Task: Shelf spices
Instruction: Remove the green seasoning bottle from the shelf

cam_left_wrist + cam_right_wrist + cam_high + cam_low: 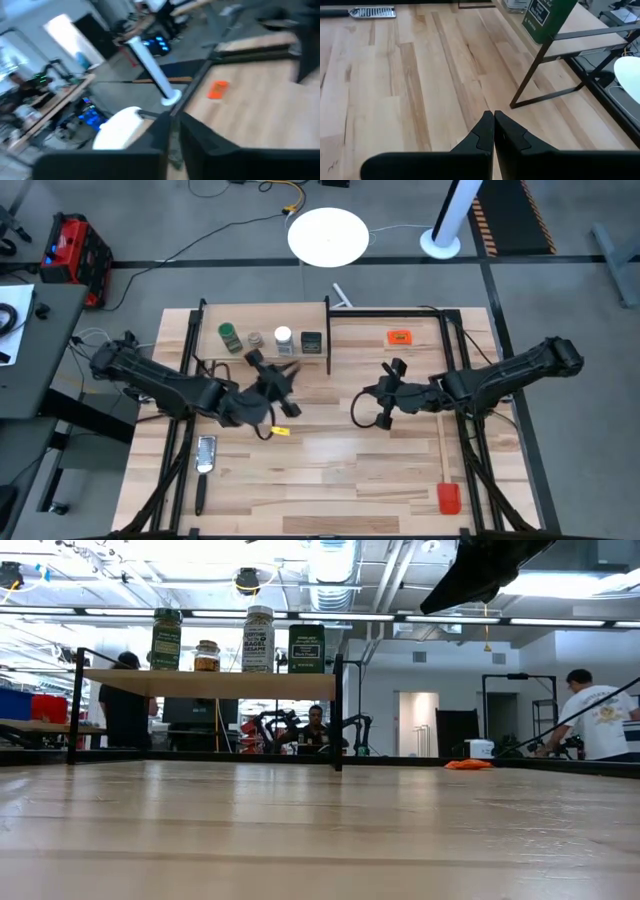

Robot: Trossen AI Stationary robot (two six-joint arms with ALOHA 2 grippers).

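Spices [240, 640] labels readable low view; high view lids only.

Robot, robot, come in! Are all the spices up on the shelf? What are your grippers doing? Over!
Left gripper shut, empty, near the shelf. Right gripper shut, empty, mid-table. Four spices standing on the shelf. Nothing in the way.

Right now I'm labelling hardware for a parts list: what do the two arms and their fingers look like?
Both arms are matte black with chunky jointed links. The left gripper and right gripper each have two dark angular fingers; a black cable loops beside the right wrist.
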